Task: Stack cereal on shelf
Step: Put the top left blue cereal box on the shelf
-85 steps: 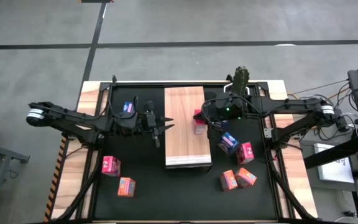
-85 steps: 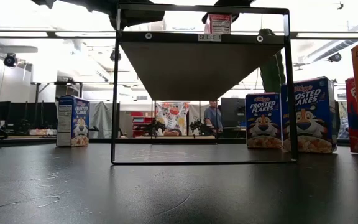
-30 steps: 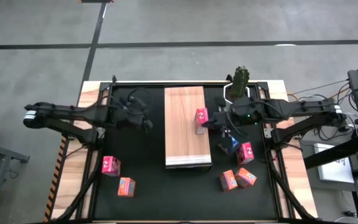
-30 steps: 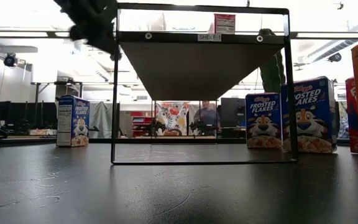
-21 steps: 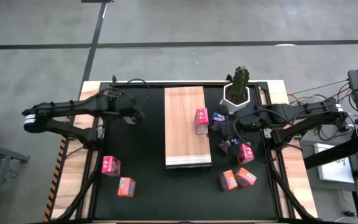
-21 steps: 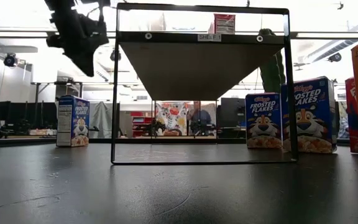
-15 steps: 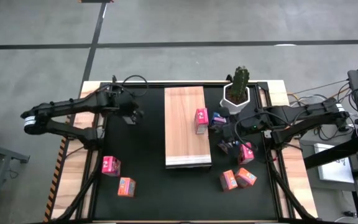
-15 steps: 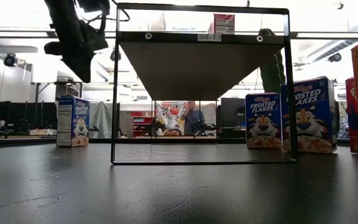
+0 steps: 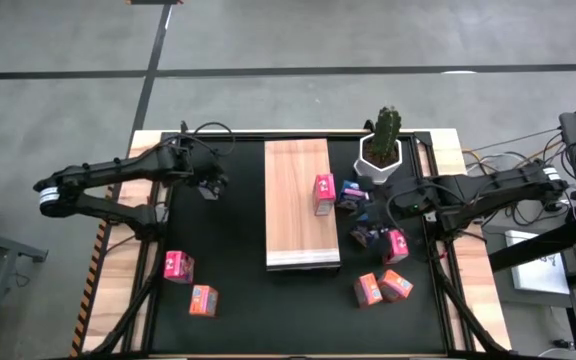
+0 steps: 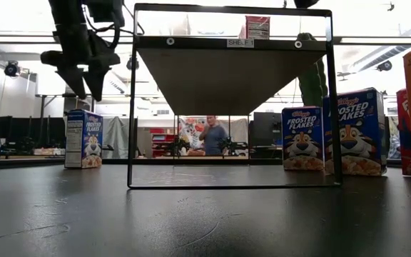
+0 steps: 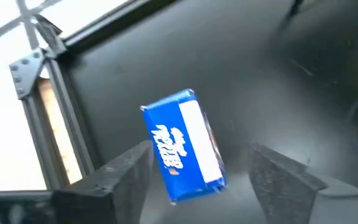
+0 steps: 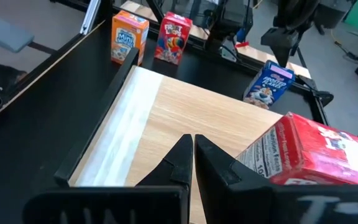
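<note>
Shelf (image 9: 296,215): light wood, visible grain, matt; front edge paler, smooth-looking in right wrist view. Frame (image 10: 230,11) round it: thin black metal bar, matt, w/ screw heads. Mat (image 9: 258,300): black, matt, faint scratches + scuffs in low view. Table edge (image 9: 144,150): pale wood, bare. Cereal boxes: printed cardboard, slight sheen – blue box (image 11: 185,146) w/ glossy print + white side panel; pink-red box (image 9: 322,192) on shelf, same card. Left gripper (image 11: 197,180) fingers: dark plastic, dull, smooth. Bracket (image 11: 28,74): grey metal, brushed look, bolt holes. Cactus pot (image 9: 376,160): white, smooth. Floor (image 9: 268,40): grey concrete, matt
</note>
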Robot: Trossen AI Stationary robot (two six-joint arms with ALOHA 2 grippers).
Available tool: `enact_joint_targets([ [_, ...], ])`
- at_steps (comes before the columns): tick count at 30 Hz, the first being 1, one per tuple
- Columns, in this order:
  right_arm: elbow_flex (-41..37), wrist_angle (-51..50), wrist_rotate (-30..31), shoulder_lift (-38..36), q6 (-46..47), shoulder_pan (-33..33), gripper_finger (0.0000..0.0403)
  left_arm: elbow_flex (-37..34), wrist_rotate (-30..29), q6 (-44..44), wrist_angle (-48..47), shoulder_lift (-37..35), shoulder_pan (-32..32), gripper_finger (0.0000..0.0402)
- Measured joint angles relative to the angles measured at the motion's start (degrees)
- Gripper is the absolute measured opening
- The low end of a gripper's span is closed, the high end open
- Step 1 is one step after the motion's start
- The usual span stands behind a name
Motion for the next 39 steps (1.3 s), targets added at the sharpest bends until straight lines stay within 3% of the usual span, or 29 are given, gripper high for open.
enact_joint_targets([
  [6,-1.12,-0.06,-0.02,-2.22,0.02,0.00,0.0009,-1.75,-0.32,-0.42,1.63,0.28,0.02,0.0266],
  [20,-1.12,0.59,-0.04,-2.03,0.15,0.00,0.0009,-11.25,-0.27,-2.44,10.45,0.22,1.79,0.0241],
  [30,-1.12,1.23,-0.04,-2.02,0.51,0.00,0.0009,-11.58,-0.23,-3.82,10.72,0.41,1.68,0.0163],
  [39,-1.12,0.36,0.00,-1.97,1.92,0.00,0.0009,-5.10,0.18,-3.22,10.64,0.39,0.31,0.0148],
])
